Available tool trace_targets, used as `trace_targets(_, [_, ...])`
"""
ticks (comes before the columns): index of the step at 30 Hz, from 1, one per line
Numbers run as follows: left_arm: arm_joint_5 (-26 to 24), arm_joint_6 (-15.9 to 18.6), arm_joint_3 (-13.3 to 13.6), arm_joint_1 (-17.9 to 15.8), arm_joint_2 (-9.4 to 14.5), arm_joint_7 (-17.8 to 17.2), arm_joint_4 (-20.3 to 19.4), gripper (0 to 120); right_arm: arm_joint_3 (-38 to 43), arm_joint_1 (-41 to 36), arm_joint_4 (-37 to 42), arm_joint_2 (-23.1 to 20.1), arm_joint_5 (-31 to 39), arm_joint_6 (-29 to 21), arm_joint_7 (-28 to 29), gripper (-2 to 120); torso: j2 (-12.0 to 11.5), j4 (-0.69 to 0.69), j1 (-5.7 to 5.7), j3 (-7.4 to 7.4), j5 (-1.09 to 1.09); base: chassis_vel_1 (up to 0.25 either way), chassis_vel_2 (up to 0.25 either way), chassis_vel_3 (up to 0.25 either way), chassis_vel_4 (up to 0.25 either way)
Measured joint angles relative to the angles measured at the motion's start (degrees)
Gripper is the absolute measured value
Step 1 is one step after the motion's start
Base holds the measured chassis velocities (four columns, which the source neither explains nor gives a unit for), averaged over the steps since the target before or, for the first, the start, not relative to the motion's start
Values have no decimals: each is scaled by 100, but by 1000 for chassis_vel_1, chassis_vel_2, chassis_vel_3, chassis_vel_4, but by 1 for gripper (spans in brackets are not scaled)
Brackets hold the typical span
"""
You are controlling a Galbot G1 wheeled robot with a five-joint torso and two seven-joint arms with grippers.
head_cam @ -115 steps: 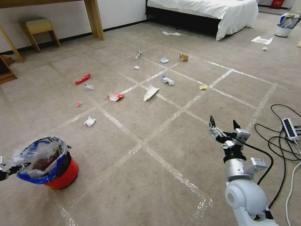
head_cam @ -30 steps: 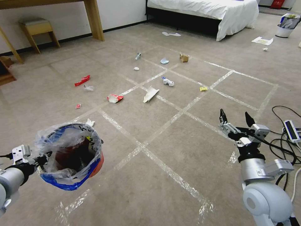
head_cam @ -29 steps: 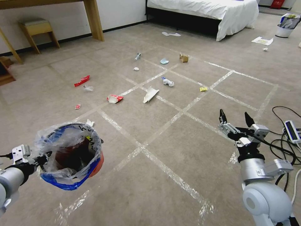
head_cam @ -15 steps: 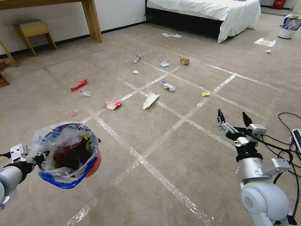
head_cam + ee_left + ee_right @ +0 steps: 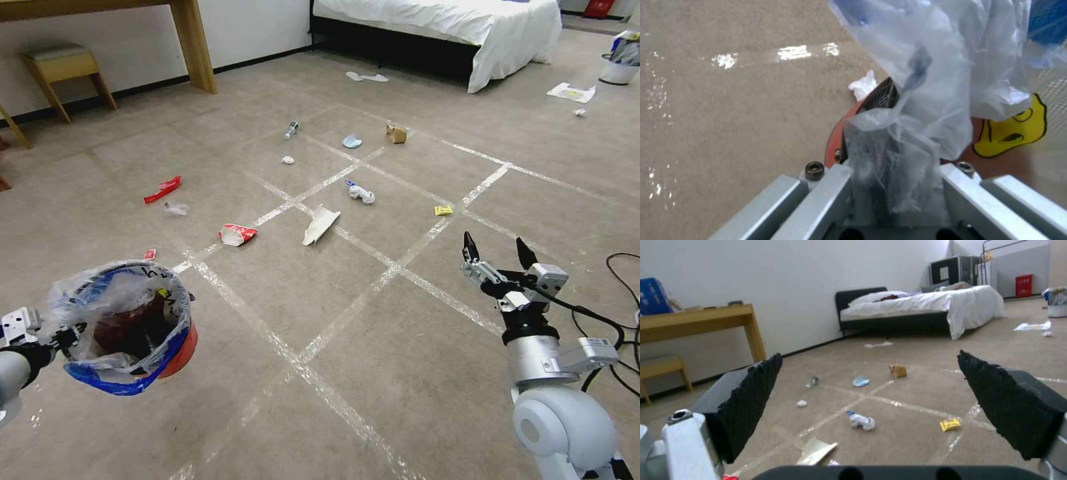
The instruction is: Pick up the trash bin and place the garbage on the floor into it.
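My left hand (image 5: 63, 331) is clamped on the rim of the red trash bin (image 5: 180, 343), holding it clear of the carpeted floor (image 5: 347, 387) at my lower left; its crinkly clear liner (image 5: 925, 83) drapes over the fingers, hiding them in the left wrist view. My right hand (image 5: 499, 248) hangs low on my right, fingers spread wide, gripping nothing. Ahead, litter lies scattered across the taped grid: a red wrapper (image 5: 162, 190), a crumpled white paper (image 5: 320, 224), a tissue wad (image 5: 361, 193), a yellow packet (image 5: 443, 210), a brown cardboard box (image 5: 396, 134). The small bottle (image 5: 291, 129) is plain to see.
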Motion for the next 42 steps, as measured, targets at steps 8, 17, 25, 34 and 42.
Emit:
trace_targets(8, [43, 0, -23, -144, 1, 22, 306, 0, 20, 7, 4, -26, 8, 0, 3, 100, 0, 0, 0, 1, 0, -133, 125, 124, -131])
trace_targets(17, [134, 0, -58, -228, -36, 85, 556, 0, 36, 45, -17, -97, 32, 0, 6, 100, 0, 0, 0, 0, 0, -126, 126, 121, -117])
trace_targets(25, [143, 0, -50, -280, -35, 94, 610, 0, -7, 85, -63, -104, 40, -1, 13, 100, 0, 0, 0, 0, 1, -116, 120, 133, -132])
trace_targets(34, [148, 0, -15, -311, -44, 107, 619, 0, -19, 106, -83, -99, 41, -3, 13, 100, 0, 0, 0, 0, 1, -105, 106, 116, -112])
trace_targets(42, [148, 0, -25, -311, -29, 134, 627, 0, -21, 93, -84, -52, 32, -7, 11, 100, 0, 0, 0, 1, 1, -109, 103, 117, -101])
